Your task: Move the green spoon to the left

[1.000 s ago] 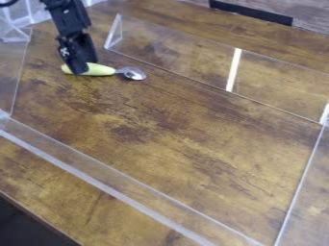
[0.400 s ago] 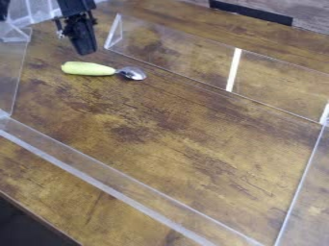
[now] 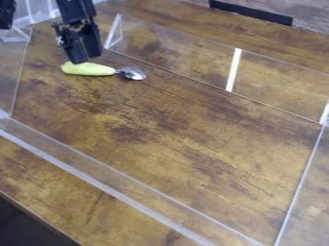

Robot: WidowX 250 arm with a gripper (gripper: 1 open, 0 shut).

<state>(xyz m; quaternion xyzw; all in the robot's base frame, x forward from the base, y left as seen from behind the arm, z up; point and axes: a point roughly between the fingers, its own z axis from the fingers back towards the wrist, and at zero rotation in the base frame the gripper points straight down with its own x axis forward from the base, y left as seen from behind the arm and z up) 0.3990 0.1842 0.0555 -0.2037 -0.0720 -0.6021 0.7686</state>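
The green spoon (image 3: 88, 68) lies flat on the wooden table at the upper left. Its yellow-green handle points left and its silver bowl (image 3: 134, 74) points right. My gripper (image 3: 80, 54) hangs just above the left part of the handle, angled downward. Its black fingers (image 3: 64, 40) stand apart, so it is open, with nothing between them. The spoon rests on the table and is not held.
Clear acrylic walls enclose the work area: a back panel (image 3: 180, 60), a low front rail (image 3: 129, 188) and a side wall at the left (image 3: 15, 77). A dark object (image 3: 251, 8) sits beyond the back panel.
One second ago the gripper was down over the spoon's handle. It rose off it, then came back down a little and stands with its fingers wider apart. The spoon has stayed where it was.
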